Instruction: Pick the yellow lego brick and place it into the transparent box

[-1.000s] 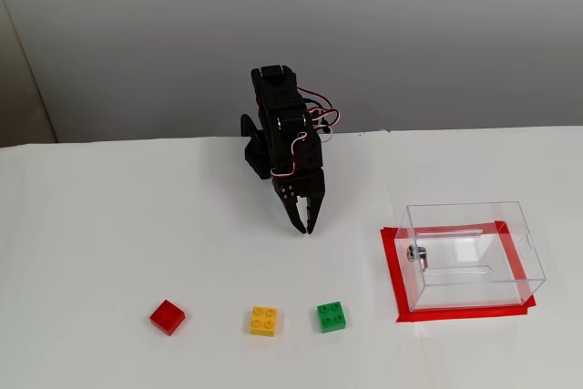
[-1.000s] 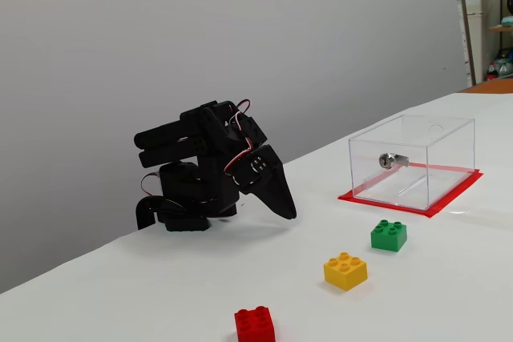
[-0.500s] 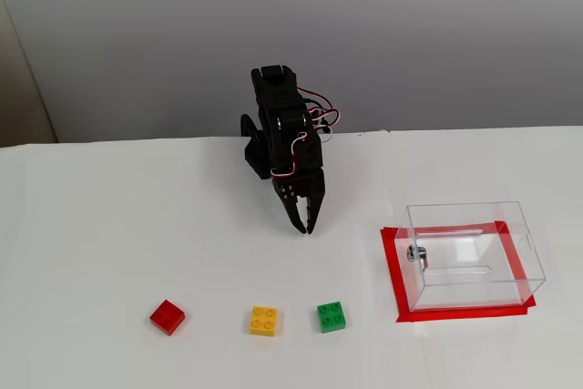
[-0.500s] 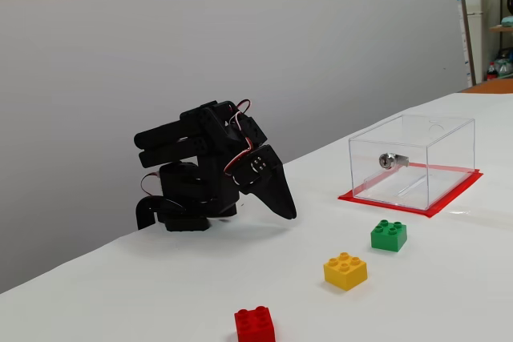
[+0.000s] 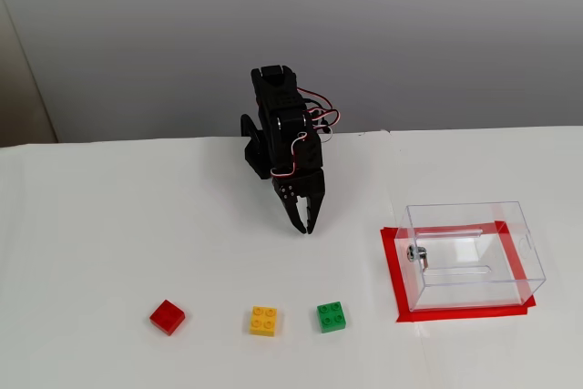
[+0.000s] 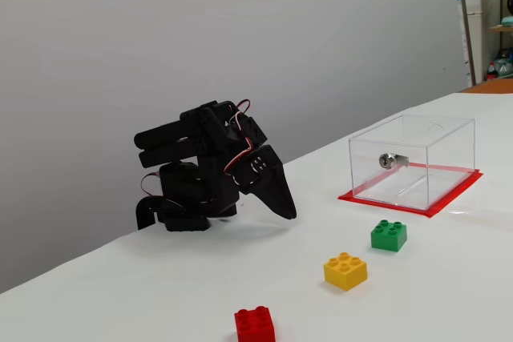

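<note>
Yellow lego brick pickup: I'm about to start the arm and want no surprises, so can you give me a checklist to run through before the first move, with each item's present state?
1. Yellow lego brick lies free, studs up, apart from the green brick and red brick: ok.
2. Gripper empty and shut, folded near the base: ok, but it must open first.
3. Table between gripper and yellow brick bare: ok.
4. Transparent box sits on its red mat, nothing inside: ok.
5. Box top open: cannot tell.

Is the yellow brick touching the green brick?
Apart. Both fixed views show bare white table between the yellow brick and the green brick.
</note>
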You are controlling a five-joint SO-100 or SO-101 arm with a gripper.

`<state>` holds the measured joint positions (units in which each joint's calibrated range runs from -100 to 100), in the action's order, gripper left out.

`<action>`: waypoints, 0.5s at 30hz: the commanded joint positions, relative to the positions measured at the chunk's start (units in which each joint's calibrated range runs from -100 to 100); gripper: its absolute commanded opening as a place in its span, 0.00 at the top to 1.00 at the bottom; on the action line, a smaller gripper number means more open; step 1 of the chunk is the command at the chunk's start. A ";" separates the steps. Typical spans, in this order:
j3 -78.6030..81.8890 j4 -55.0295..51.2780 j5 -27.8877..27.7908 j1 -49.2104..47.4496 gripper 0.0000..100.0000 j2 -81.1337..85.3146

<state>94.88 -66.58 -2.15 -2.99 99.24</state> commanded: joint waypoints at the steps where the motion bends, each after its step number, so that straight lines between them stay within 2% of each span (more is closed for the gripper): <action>1: -0.58 0.00 0.01 -0.22 0.98 0.51; 7: -2.20 0.00 0.06 -0.59 0.98 0.25; 12: -12.33 0.78 0.17 0.00 0.98 -1.53; 15: -18.39 2.35 0.58 0.07 0.98 -7.98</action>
<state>83.05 -66.32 -2.15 -2.99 96.36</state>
